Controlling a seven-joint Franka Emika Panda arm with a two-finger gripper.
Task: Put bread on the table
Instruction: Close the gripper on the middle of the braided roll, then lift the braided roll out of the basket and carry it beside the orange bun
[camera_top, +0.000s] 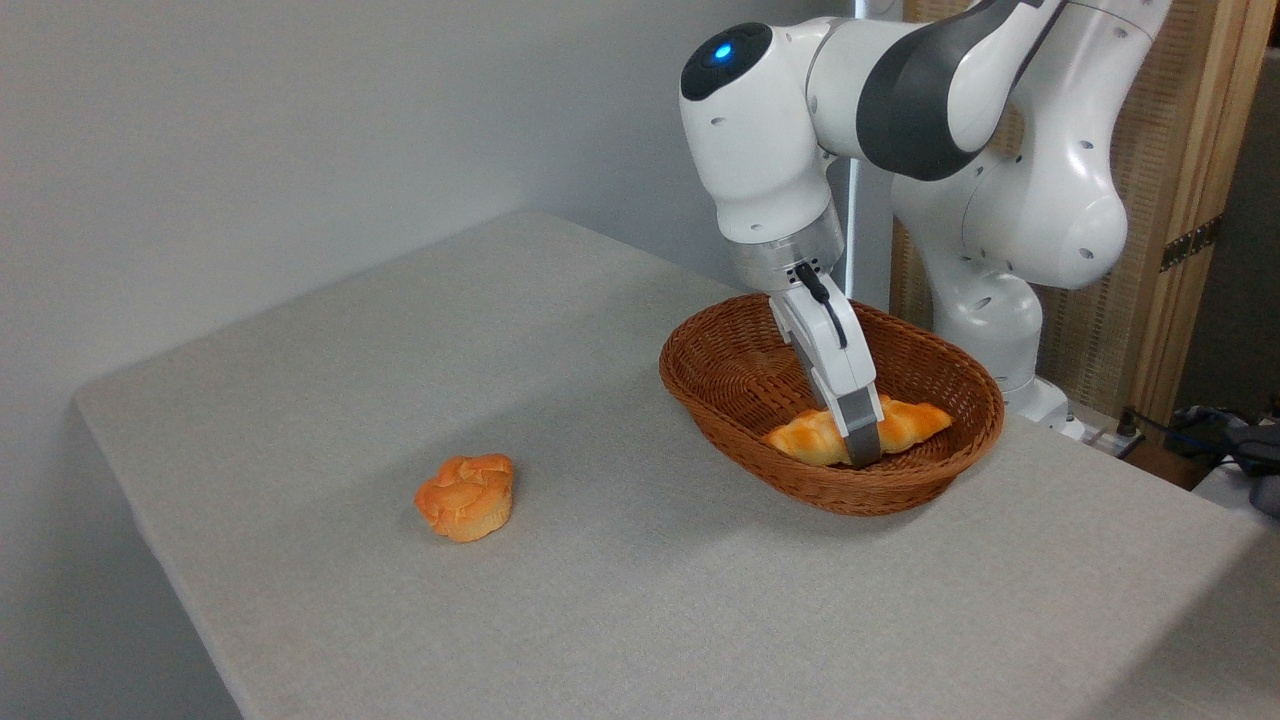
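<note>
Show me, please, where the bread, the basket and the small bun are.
bread (805, 437): fixed camera, its left ridged half.
basket (720, 345): fixed camera, its back-left rim.
bun (465, 495): fixed camera, middle of its top.

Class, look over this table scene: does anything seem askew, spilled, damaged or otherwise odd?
Nothing stands out. The basket sits upright on the table, the bread lies whole inside it with the pincer over its middle, and the bun sits intact on the cloth, apart from the basket.
</note>
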